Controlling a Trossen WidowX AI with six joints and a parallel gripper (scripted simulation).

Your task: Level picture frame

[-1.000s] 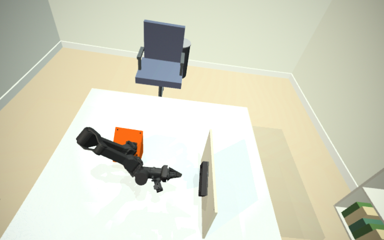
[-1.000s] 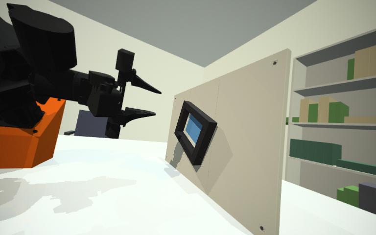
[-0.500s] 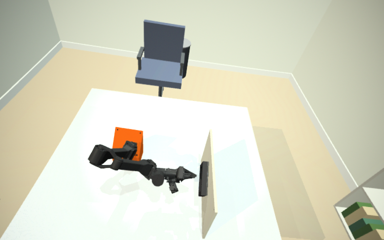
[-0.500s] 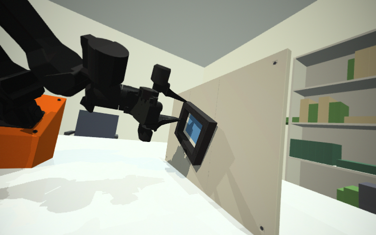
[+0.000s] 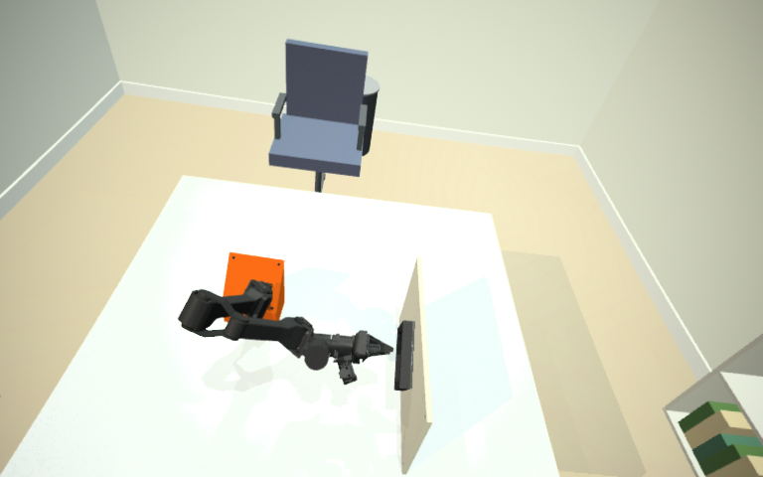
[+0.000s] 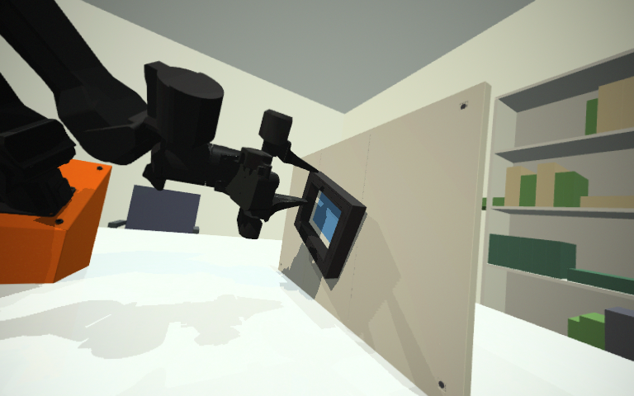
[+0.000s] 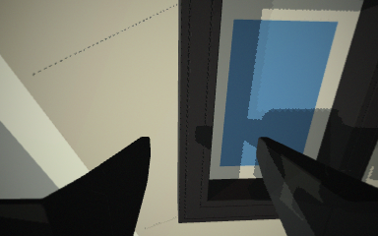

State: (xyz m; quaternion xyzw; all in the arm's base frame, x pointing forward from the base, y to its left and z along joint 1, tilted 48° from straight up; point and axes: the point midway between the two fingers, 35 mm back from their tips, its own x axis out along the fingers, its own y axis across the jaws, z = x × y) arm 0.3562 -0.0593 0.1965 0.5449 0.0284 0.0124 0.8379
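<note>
The picture frame [image 5: 404, 355] [image 6: 346, 235] [image 7: 193, 74] is dark, with a cream mat and a blue picture. It hangs crooked on the upright beige panel [image 5: 414, 295] [image 6: 420, 209] [image 7: 123, 98]; in the exterior view its near, right side is lower than its far, left side. My gripper [image 5: 392, 350] [image 6: 311, 186] [image 7: 204, 139] is open at the frame's upper left part, with its tips close in front. In the wrist view one fingertip is over bare panel and the other over the picture, with a dark rail between them. The screw and notched strip are hidden.
The panel stands on a white table [image 5: 129, 404] [image 6: 210, 369]. The orange block [image 5: 252, 270] [image 6: 27, 247] is under the arm's base. A blue chair [image 5: 325, 83] [image 6: 161, 207] stands behind the table. A shelf [image 6: 528, 153] with books is beyond the panel.
</note>
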